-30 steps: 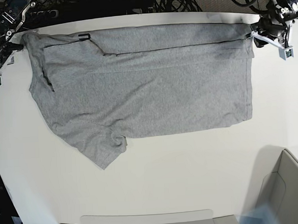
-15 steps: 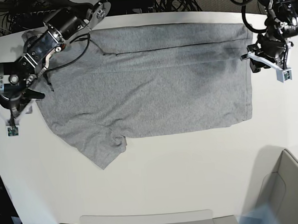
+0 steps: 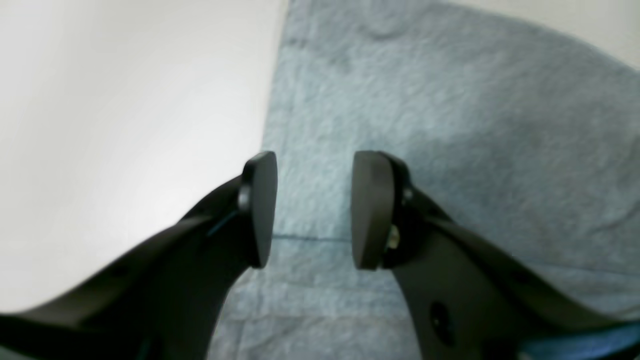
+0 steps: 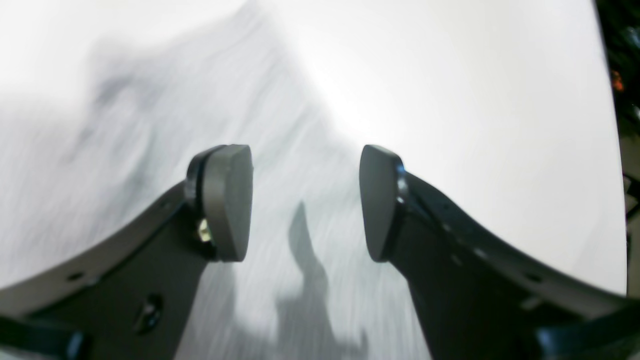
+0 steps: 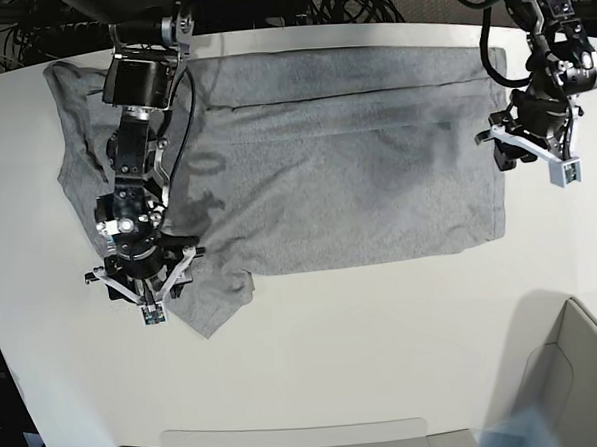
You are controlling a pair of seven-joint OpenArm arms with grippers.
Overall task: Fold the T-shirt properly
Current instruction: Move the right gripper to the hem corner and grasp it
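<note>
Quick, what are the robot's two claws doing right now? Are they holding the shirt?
Left gripper: open, holding nothing, above the edge of the grey T-shirt.
Right gripper: open, holding nothing.

T-shirt (image 5: 345,161): heathered matt knit cloth. Table (image 5: 386,359): smooth white.

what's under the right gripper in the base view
The right gripper hangs open over the grey T-shirt's lower sleeve area. Its body covers the cloth directly below, so the folds there are hidden.
</note>
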